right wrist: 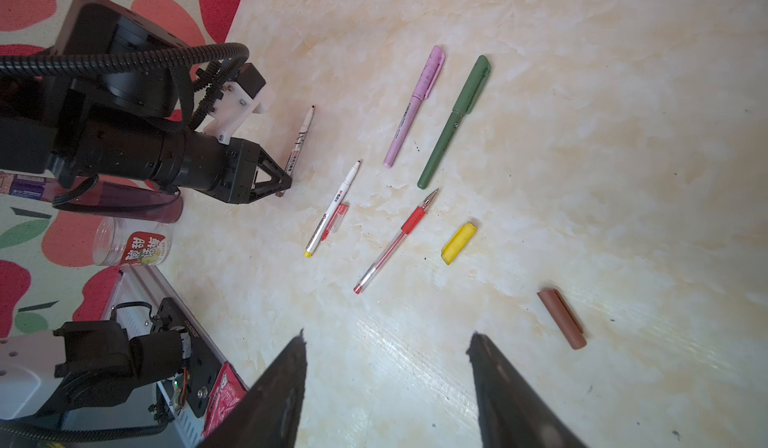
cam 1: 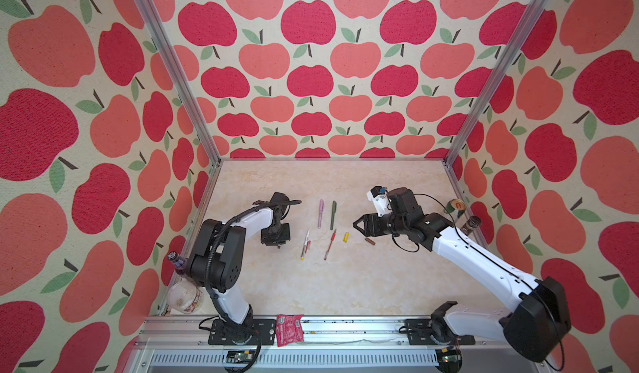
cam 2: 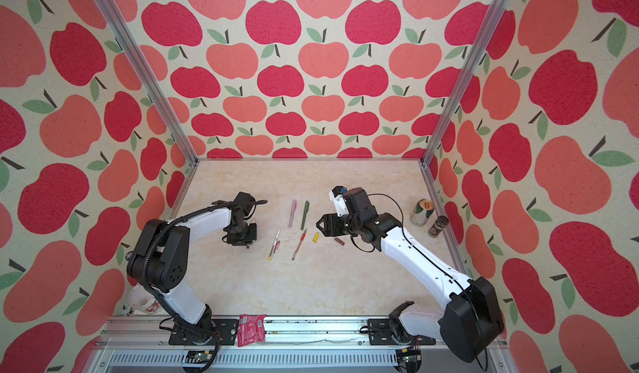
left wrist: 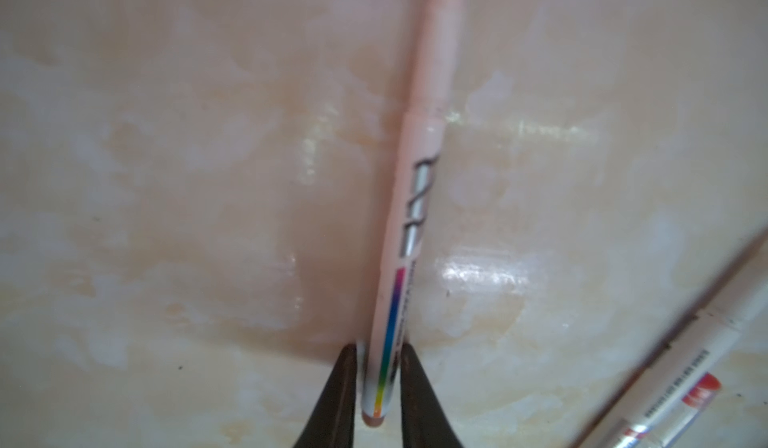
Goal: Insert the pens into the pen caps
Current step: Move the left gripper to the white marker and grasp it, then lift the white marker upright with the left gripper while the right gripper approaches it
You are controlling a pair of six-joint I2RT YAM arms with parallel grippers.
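A: You're working on a pale marbled tabletop (cam 1: 345, 285) boxed in by apple-print walls (cam 1: 311, 77). Far left, your left gripper (left wrist: 378, 348) has its jaws pinched on the white pen with the brown end (left wrist: 405, 226), low on the barrel near that brown end.

B: That grip makes sense: it leaves you the long writing end free to steer into a cap. I can't tell whether the pen is clear of the table or resting on it. A rainbow stripe and grey lettering run along its barrel.

A: Moving right, the white pen with the yellow end (right wrist: 343, 189) lies flat, with the red cap (right wrist: 337, 219) touching its side. That cap is the wrong colour for it. Then the lilac pen (right wrist: 412, 107) and the dark green pen (right wrist: 453, 122) lie side by side, near but apart. Each wears a cap of its own colour, so I'd count those two as done.

B: Next comes the red pen (right wrist: 397, 240), with a clear barrel, a red grip and a bare metal tip pointing toward the far wall. The yellow cap (right wrist: 459, 242) lies near it, then the brown cap (right wrist: 561, 319) further right, well apart from the pen you hold.

A: Your right gripper (right wrist: 387, 336) hovers with jaws spread and nothing between them, near the brown cap. I'd judge that cap is the partner for your held pen, so that arm is well placed to fetch it.
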